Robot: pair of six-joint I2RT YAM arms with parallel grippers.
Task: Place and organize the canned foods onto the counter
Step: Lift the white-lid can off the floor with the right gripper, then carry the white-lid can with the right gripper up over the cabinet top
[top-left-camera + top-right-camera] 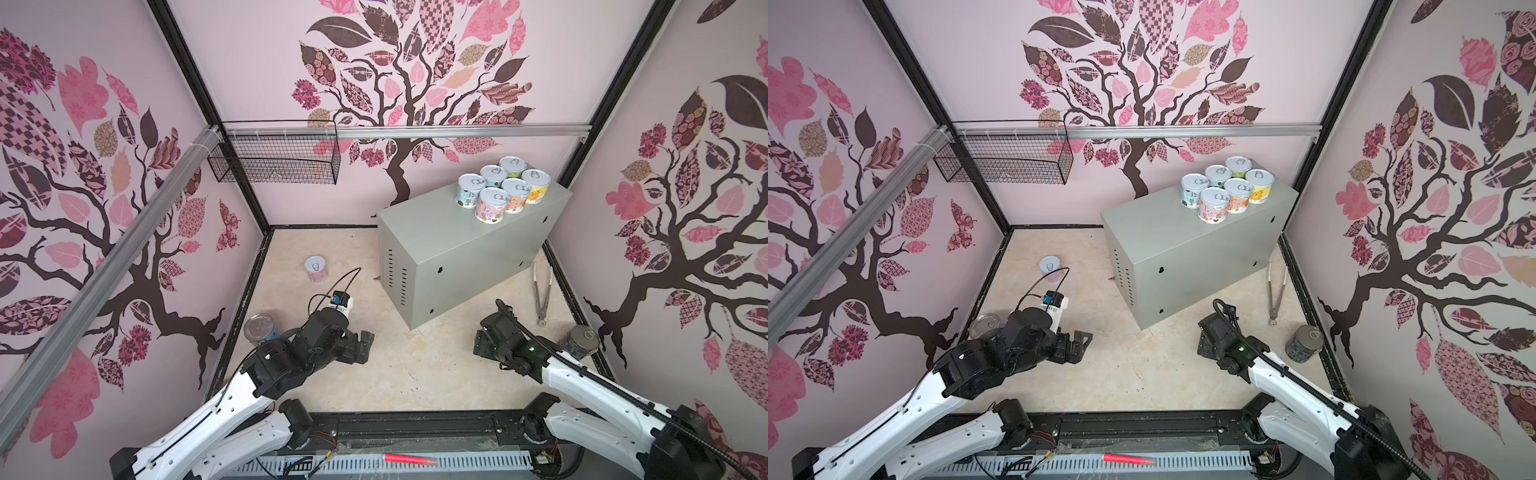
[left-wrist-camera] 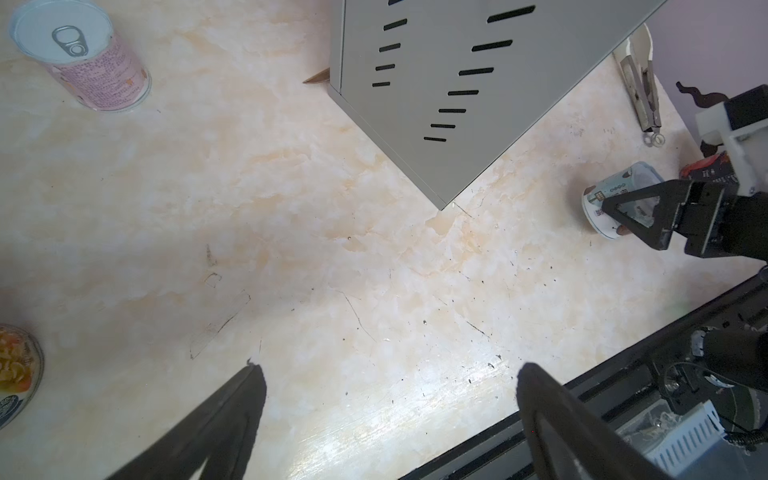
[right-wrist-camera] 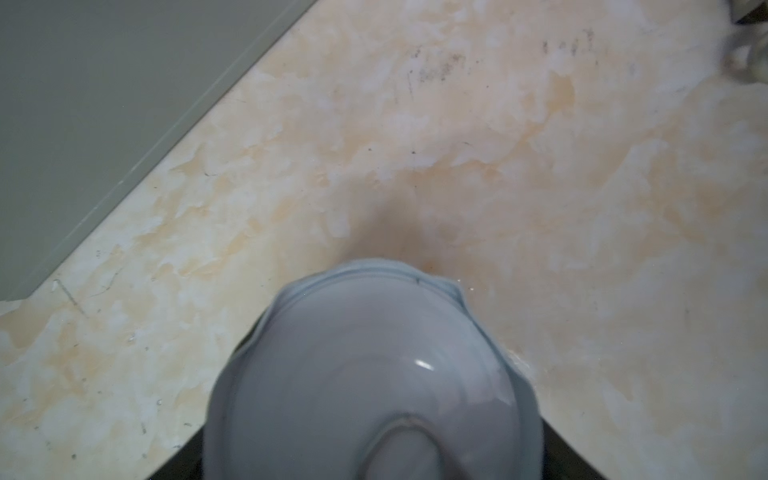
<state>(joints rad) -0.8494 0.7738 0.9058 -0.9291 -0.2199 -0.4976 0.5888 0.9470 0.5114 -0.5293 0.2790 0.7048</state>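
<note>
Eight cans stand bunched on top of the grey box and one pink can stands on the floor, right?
Not eight: six cans stand bunched on top of the grey box, as both top views show. The pink can does stand on the floor.

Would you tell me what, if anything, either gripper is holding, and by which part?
The right gripper grips a short can by its side wall; the left gripper is open and empty.
</note>
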